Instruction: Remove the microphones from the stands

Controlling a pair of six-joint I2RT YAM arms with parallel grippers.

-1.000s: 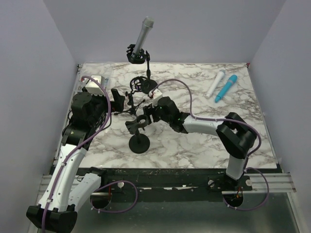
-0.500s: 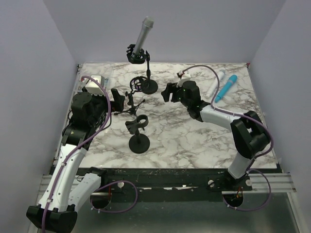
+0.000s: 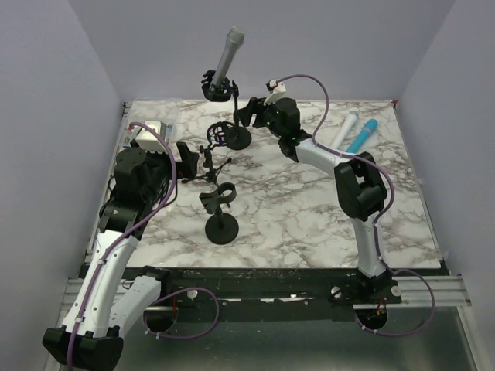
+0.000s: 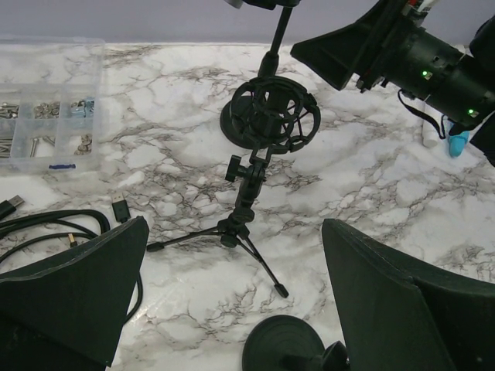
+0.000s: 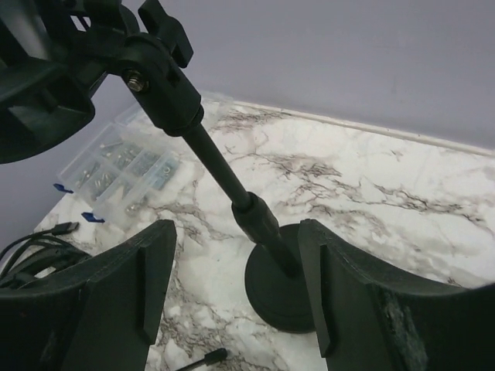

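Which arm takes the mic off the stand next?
Right. Its open gripper is already at the stand, just below the mic. The left gripper sits nearer the bases, facing the tripod.

A white stick (image 3: 344, 131) and a blue stick (image 3: 360, 140) are laid side by side at the marble worktop's (image 3: 309, 224) far right; a parts box (image 4: 46, 100) and cables (image 4: 54, 224) are seen at its left.

1. Three microphones: a grey microphone (image 3: 229, 52), a white microphone (image 3: 343, 132) and a blue microphone (image 3: 360, 139).
2. Two stands with a round base: the back stand (image 3: 238, 138) and the front stand (image 3: 221, 229).
3. One tripod stand (image 4: 246, 193).
4. One clear parts box (image 4: 46, 100) with compartments.
5. Two robot arms: the left arm (image 3: 128, 193) and the right arm (image 3: 360, 193).
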